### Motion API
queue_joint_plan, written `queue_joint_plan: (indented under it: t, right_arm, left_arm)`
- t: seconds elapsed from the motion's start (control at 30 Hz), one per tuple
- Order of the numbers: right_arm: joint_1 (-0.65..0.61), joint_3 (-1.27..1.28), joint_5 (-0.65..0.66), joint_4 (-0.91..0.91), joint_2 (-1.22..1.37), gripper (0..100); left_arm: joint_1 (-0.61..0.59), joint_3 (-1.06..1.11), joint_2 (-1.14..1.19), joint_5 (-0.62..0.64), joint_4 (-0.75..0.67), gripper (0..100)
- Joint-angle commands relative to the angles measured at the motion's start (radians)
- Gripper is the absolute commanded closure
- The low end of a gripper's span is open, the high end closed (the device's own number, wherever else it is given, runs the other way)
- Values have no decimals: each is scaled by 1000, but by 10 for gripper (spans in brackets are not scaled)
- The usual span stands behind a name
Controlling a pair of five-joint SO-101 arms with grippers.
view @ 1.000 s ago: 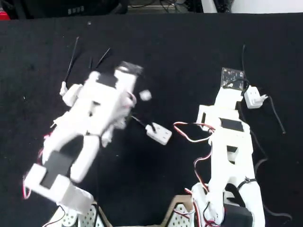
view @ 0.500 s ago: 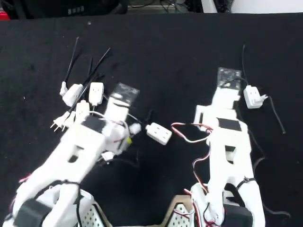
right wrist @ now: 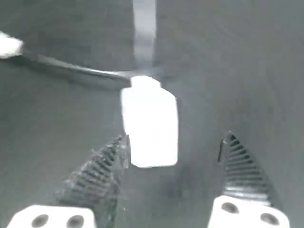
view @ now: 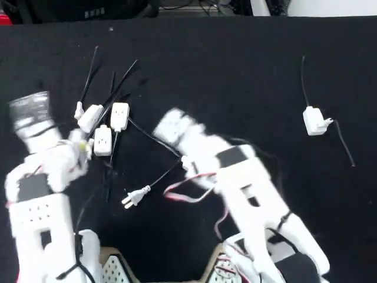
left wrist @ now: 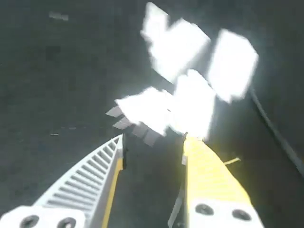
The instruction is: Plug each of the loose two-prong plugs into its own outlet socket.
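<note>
left end effector (left wrist: 153, 138) jaws apart, empty, facing white plastic socket cluster (left wrist: 190, 76) | right end effector (right wrist: 174, 137) wide, straddling white rectangular plastic outlet socket (right wrist: 149, 126) | white two-prong plug (view: 134, 197) loose on black table (view: 235, 59) | risk: thin black cords (view: 150, 137) snag, dragging sockets

Cables (view: 154, 139) and sockets (view: 119, 116) clutter the left side.
</note>
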Motion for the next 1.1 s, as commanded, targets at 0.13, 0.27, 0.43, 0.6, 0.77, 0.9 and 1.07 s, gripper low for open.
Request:
queue_joint_plan:
  t: [0.13,0.27,0.43,0.6,0.77,0.9,1.07]
  right_arm:
    - [-275,-105,57,25,47,717]
    - [-347,-211,58,25,245,714]
    - [-428,-357,129,48,437,714]
    - [-431,-453,155,63,513,716]
    - [-459,-464,187,58,532,716]
    - [-494,-447,259,57,570,717]
    - [-496,-449,305,-5,651,773]
  left_arm:
    - [-249,91,-84,132,-106,791]
    - [-329,93,-84,133,-100,791]
    - [-341,107,-84,160,-98,791]
    - [-341,108,-84,160,-98,791]
    - [-341,108,-84,160,-98,791]
    - [-341,107,-84,160,-98,791]
    - [-340,107,-86,160,-98,791]
